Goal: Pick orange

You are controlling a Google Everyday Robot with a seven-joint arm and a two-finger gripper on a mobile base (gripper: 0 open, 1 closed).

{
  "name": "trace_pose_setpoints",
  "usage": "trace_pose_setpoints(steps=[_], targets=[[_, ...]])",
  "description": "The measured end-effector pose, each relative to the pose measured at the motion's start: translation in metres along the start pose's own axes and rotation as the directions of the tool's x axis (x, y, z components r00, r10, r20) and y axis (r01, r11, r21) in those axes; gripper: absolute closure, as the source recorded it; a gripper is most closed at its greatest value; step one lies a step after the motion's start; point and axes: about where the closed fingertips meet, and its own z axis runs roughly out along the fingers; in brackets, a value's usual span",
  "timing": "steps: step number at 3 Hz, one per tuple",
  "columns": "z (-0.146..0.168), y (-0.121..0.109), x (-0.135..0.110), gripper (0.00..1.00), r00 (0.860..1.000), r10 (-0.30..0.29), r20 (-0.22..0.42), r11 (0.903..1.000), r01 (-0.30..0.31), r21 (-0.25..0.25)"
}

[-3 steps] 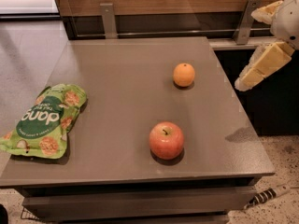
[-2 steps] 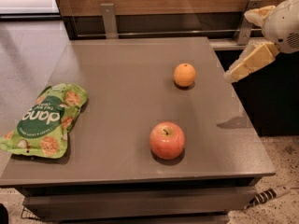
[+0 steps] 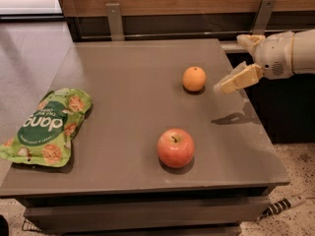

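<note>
A grey-brown table (image 3: 123, 176) stands against a wood-panelled wall, with speckled floor showing at its 5 o'clock corner. The orange (image 3: 194, 78) sits alone at about 1 o'clock from the table's centre, untouched and upright on its own shadow. A red apple (image 3: 175, 148) lies well apart from it toward 5 o'clock, and a green Dang snack bag (image 3: 47, 127) lies flat near the 9 o'clock edge. The hand (image 3: 231, 63) reaches in from the right at 3 o'clock of the orange, just beside it but not touching, above the table's right edge. Its two pale fingers (image 3: 240, 78) are spread with nothing between them, the lower one angled down toward the fruit. The white forearm behind it runs nearly level out of the frame. This looks like the approach step, the grasp not yet begun. The next move likely calls for carrying the hand toward 9 o'clock and lower, so the fingers straddle the orange before pressing together, and keeping clear of the apple.
</note>
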Motion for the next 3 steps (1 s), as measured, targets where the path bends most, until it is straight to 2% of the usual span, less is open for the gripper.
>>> trace_pose_setpoints(steps=[1, 2, 3], targets=[[0.028, 0.000, 0.009, 0.00, 0.994, 0.042, 0.099, 0.9991, -0.041, -0.007], [0.046, -0.004, 0.004, 0.00, 0.986, 0.049, 0.161, 0.9982, -0.054, 0.024], [0.047, -0.004, 0.005, 0.00, 0.985, 0.054, 0.162, 0.9981, -0.059, 0.021]])
